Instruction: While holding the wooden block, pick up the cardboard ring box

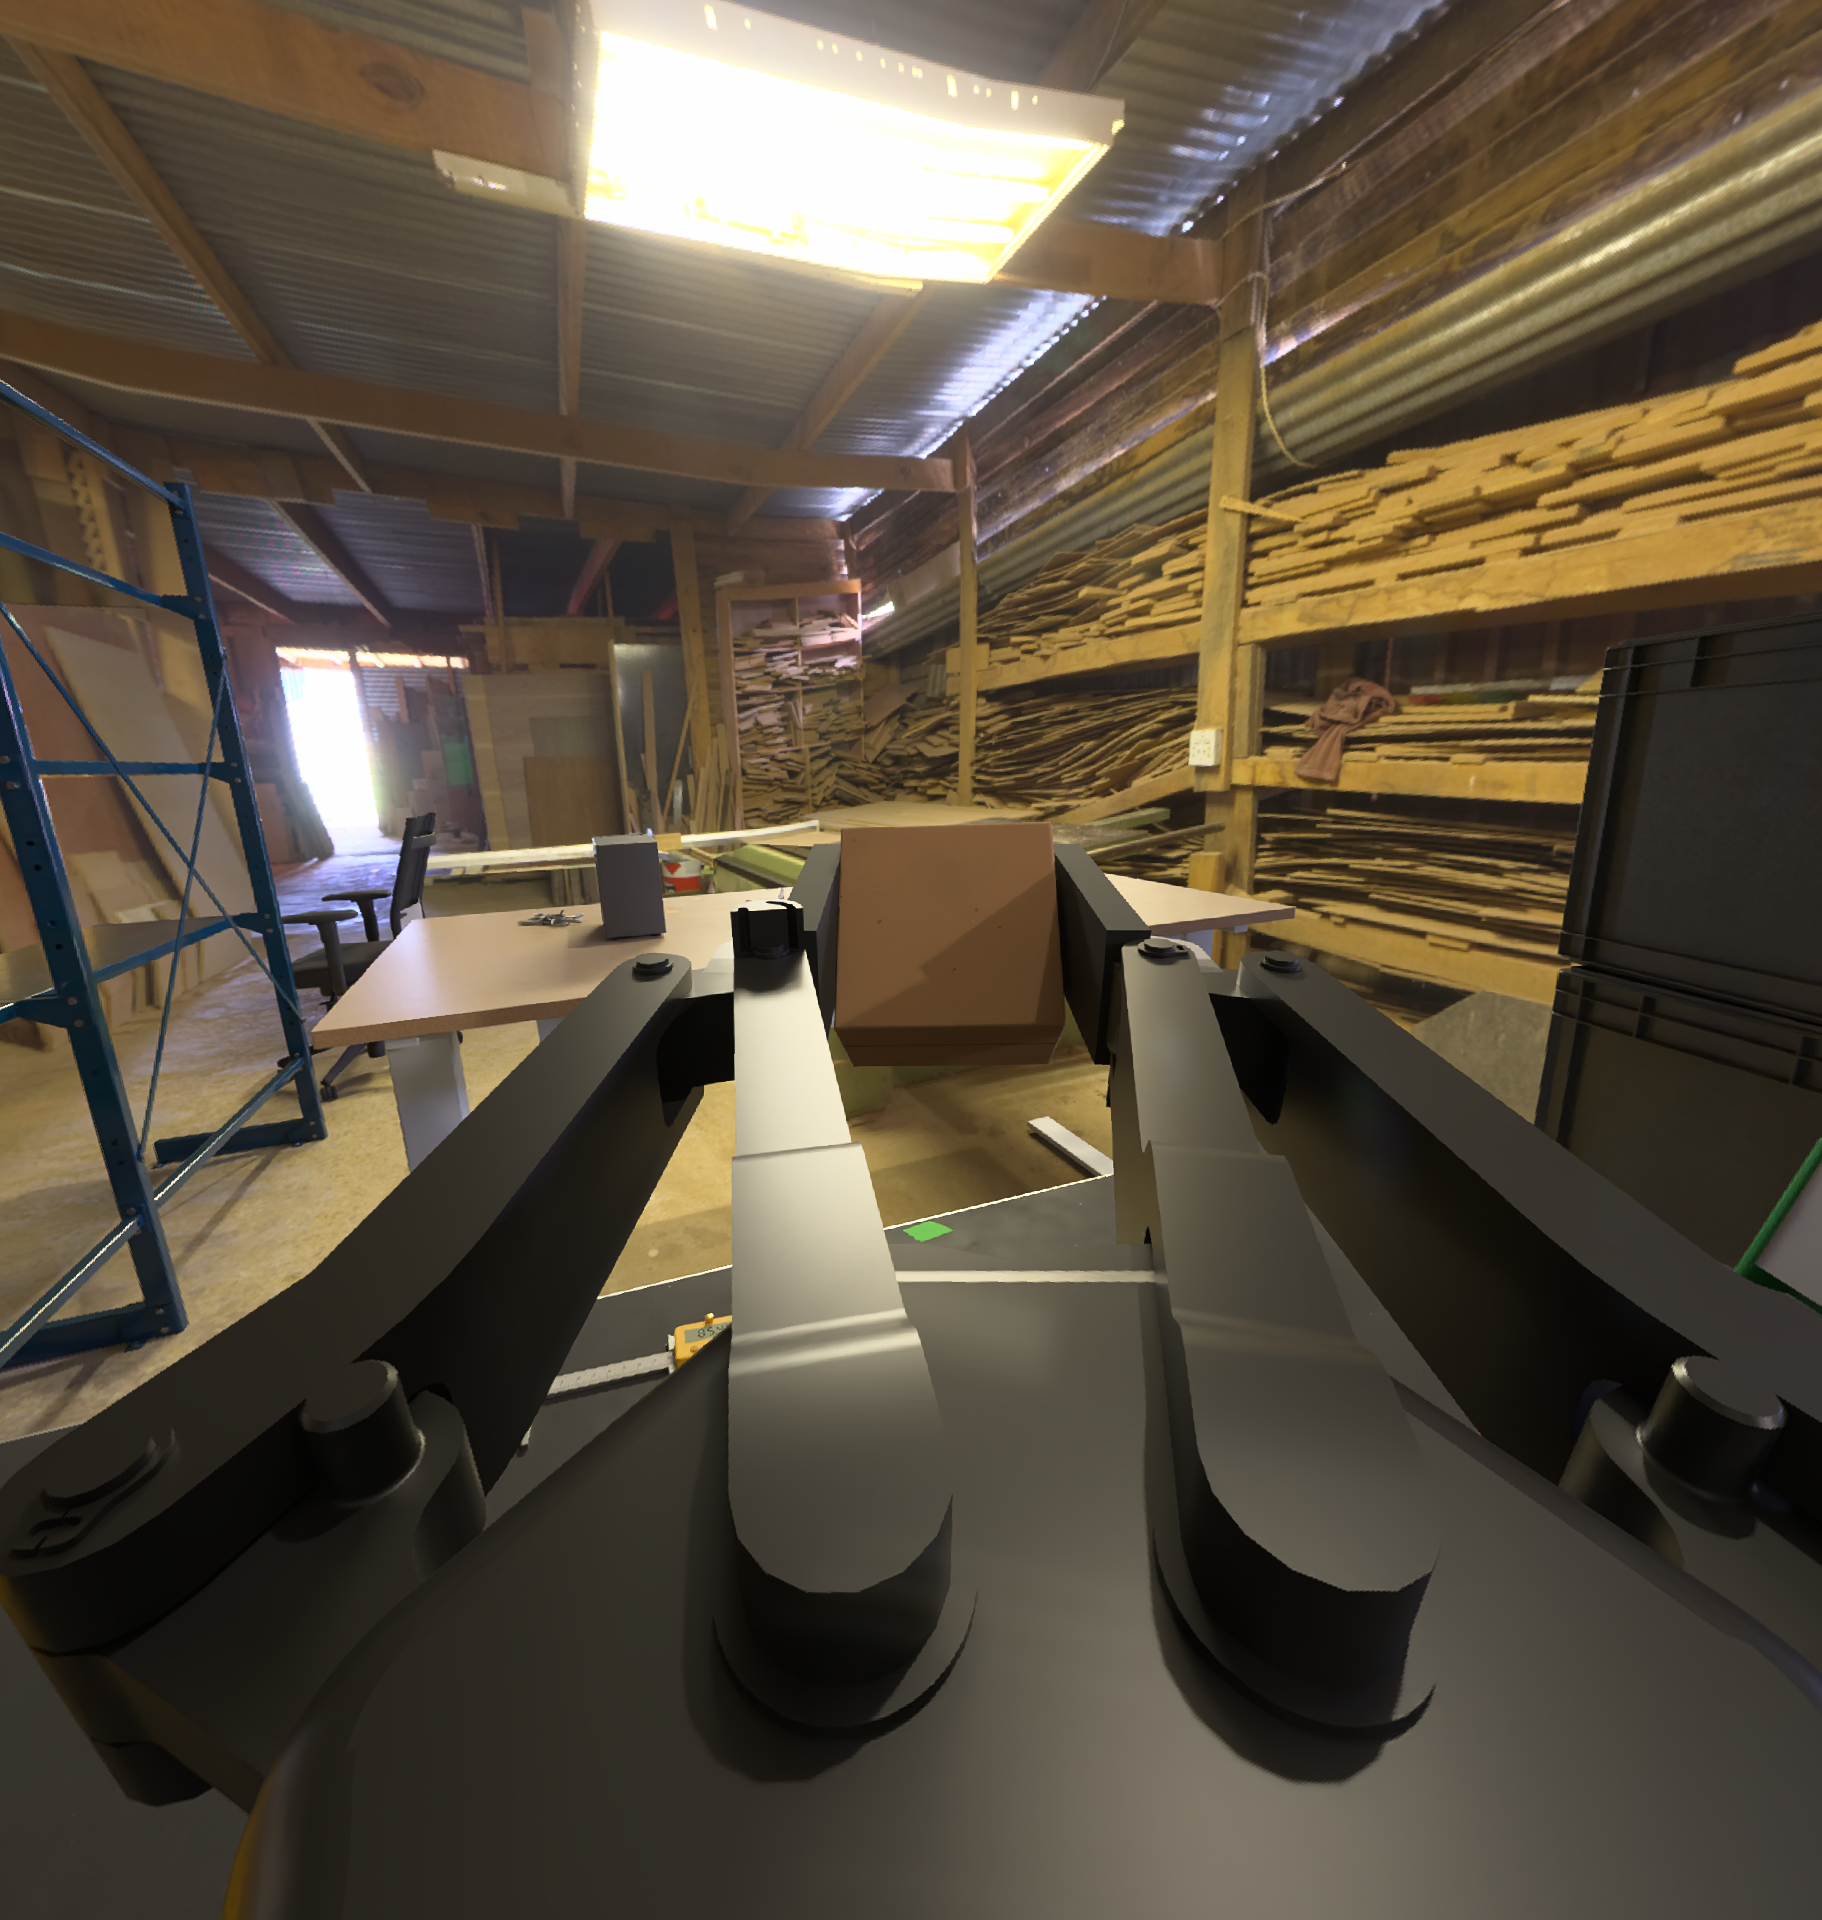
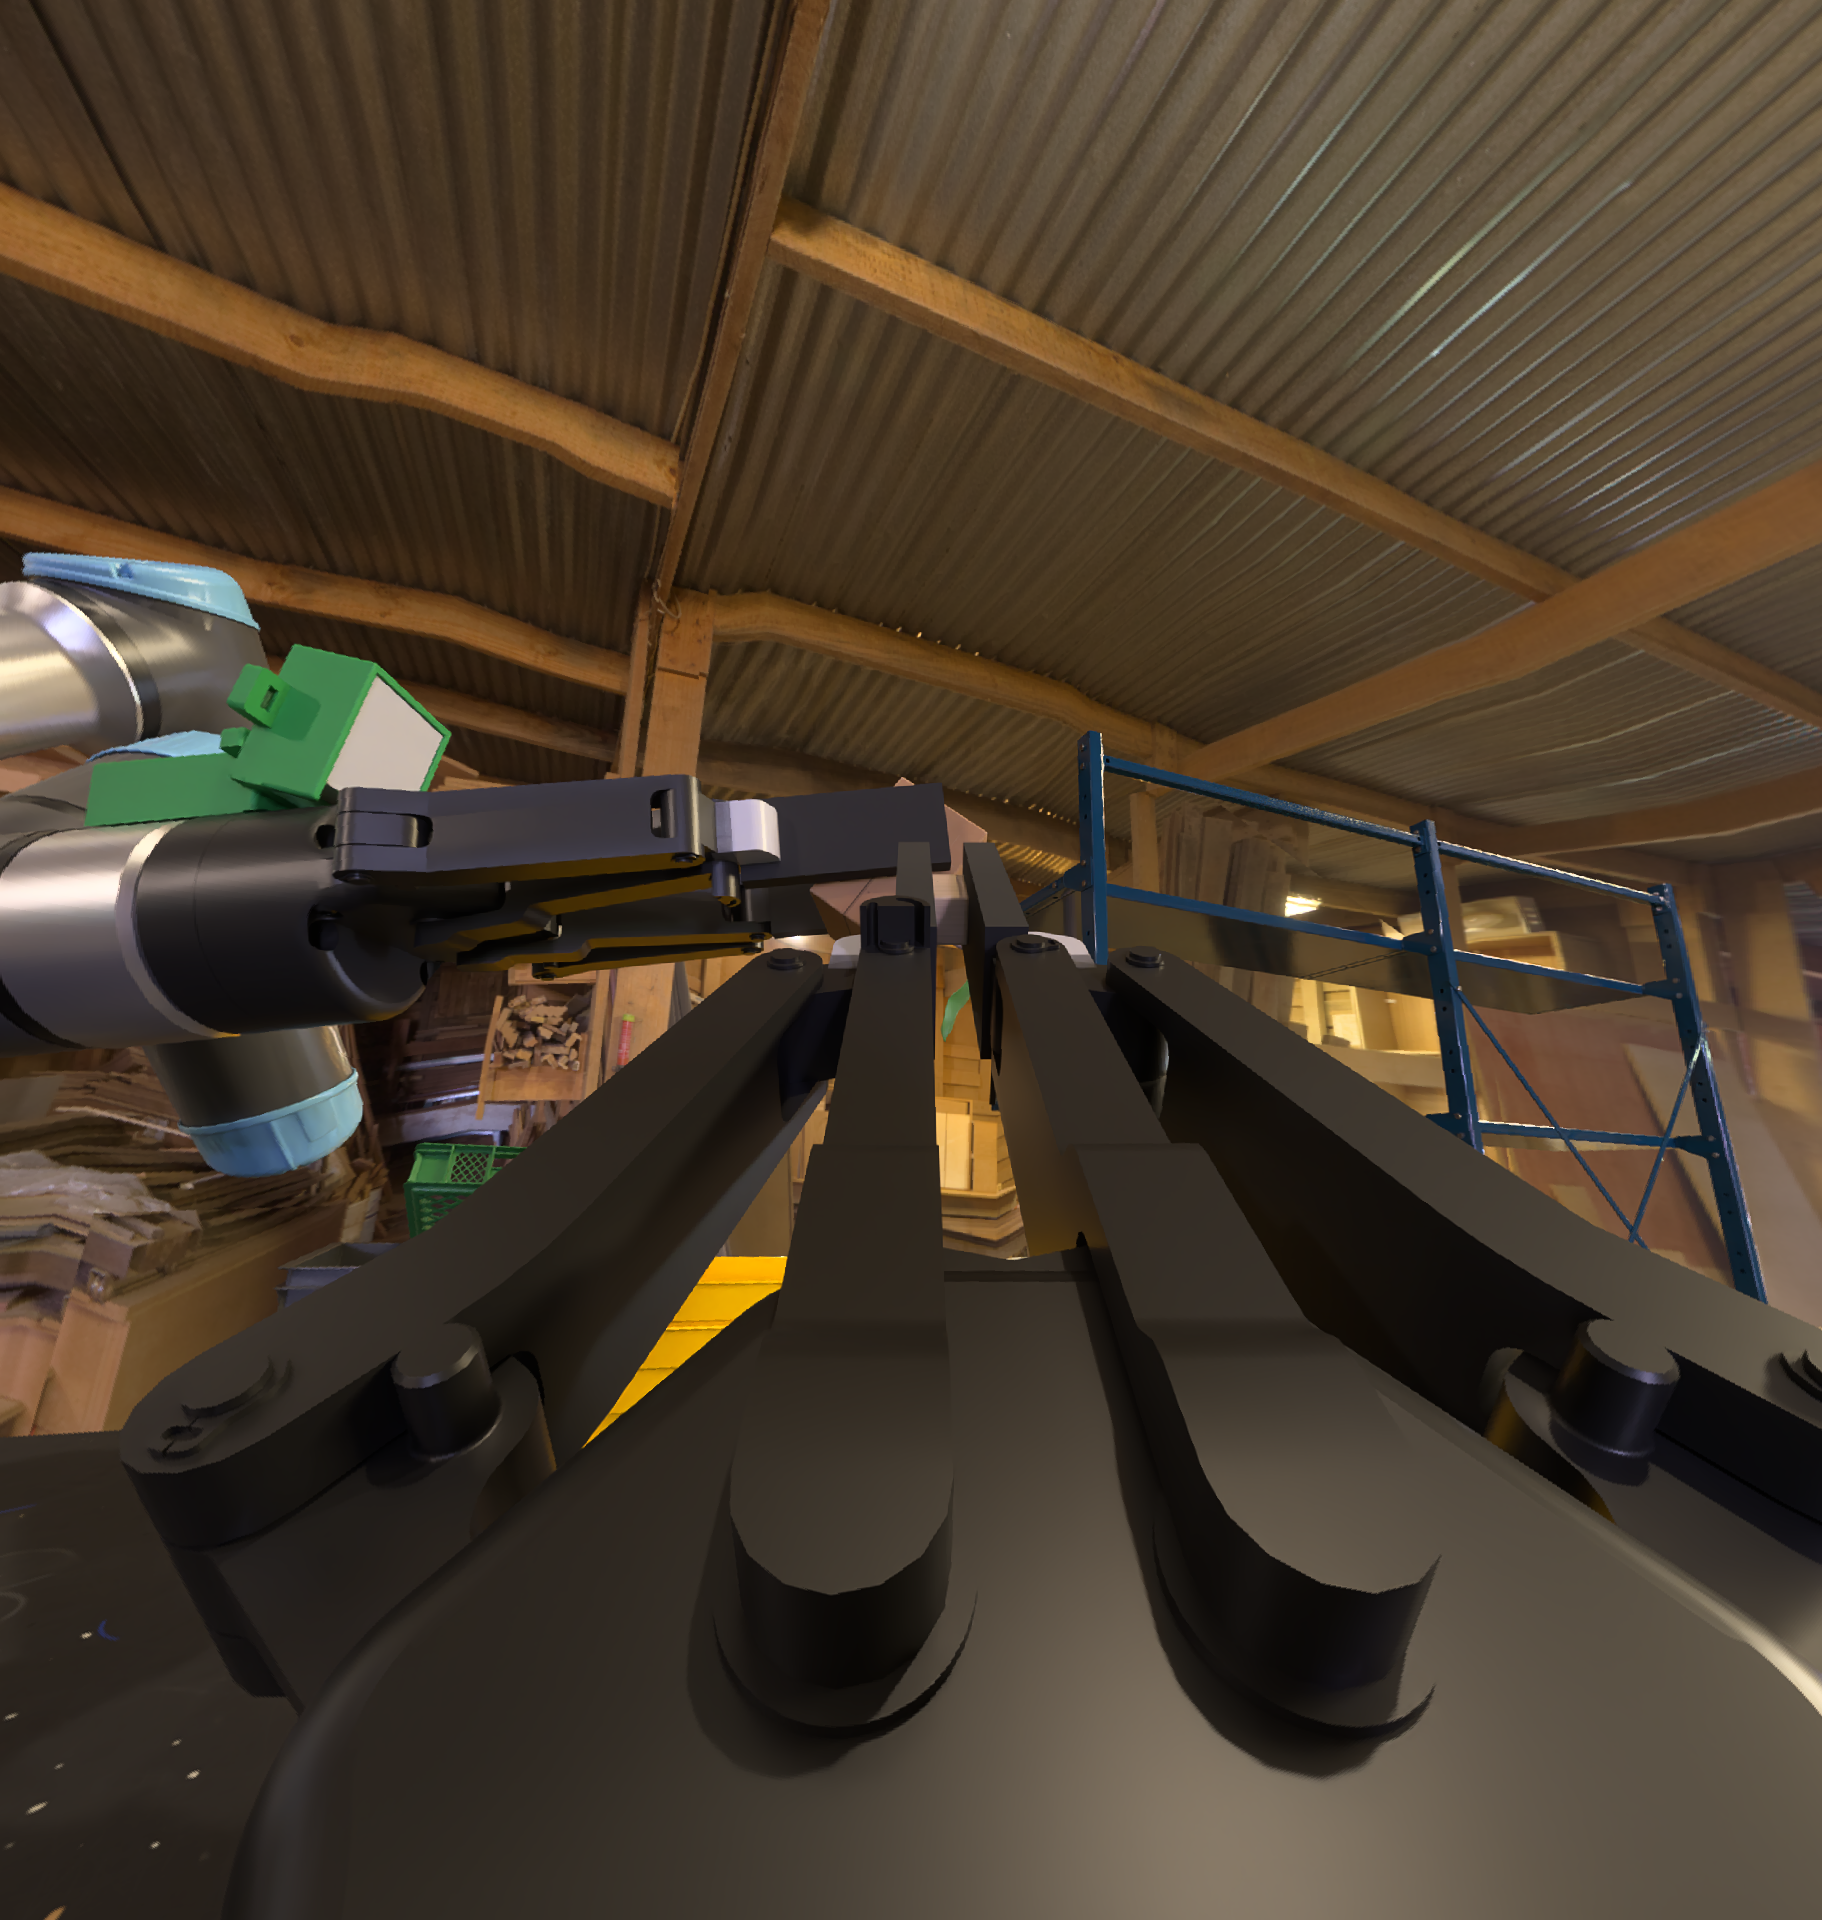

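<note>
Left pincer (image 1: 946, 935) clenched the brown rectangular wooden block (image 1: 946, 940) aloft, clear of the table; right pincer (image 2: 938, 894) looked clenched, contents indiscernible.

The right tool (image 2: 943, 883), fingers nearly together, points up beside the left tool (image 2: 855, 831) holding a brown box (image 2: 845, 896).

A small yellow gauge (image 1: 701, 1333) at the end of a ruler on the bench (image 1: 990, 1309) bears digits; nothing else carries legible writing.

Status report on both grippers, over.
Left gripper shut on cardboard ring box, held aloft. Right gripper jaws nearly closed, contents unclear. Grippers crowd each other.
</note>
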